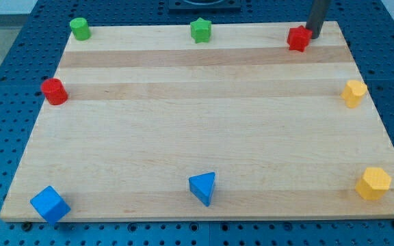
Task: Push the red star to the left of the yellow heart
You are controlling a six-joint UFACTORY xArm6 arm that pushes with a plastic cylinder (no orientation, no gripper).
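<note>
The rod's tip [314, 36], a bare end grasping nothing, touches the right side of the red star [297, 38] at the board's [197, 130] top right, well above the yellow heart [353, 92] at the right edge.

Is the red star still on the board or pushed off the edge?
On the board. The red star sits just inside the wooden board's top edge, with my tip at its right side.

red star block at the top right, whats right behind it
The dark rod stands just behind the red star block, on its right side; my tip seems to touch it. The star's far face is hidden, so contact is unconfirmed.
</note>
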